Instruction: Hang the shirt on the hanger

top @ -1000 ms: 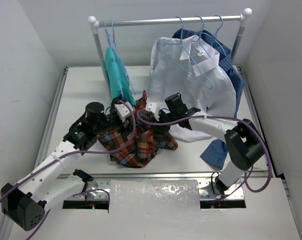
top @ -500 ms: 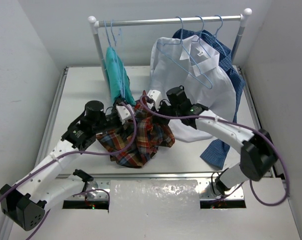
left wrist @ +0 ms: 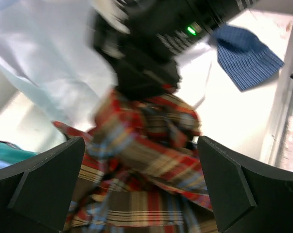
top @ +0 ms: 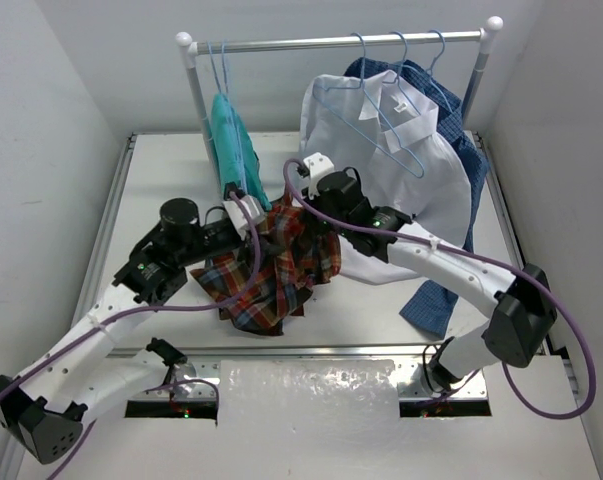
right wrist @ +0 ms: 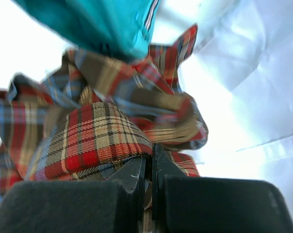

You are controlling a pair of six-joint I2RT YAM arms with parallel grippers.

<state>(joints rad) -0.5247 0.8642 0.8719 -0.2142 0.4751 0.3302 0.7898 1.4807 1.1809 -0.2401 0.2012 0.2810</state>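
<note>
Shirt (top: 276,265) is bunched at mid-table (top: 161,180), below the rail (top: 331,42), its upper folds drawn up between the two arms. Right hand (top: 297,212) is pinched tight on a fold of the plaid, as its wrist view confirms (right wrist: 148,165). Left hand (left wrist: 140,141) stands wide, fingers (left wrist: 39,189) well apart, with the shirt lying between and beyond them; no grip seen. Hanger (top: 364,72) hangs by its hook on the rail, against the white shirt (top: 381,170), apart from the plaid. A teal garment (top: 231,140) hangs just beside the plaid's raised top.
</note>
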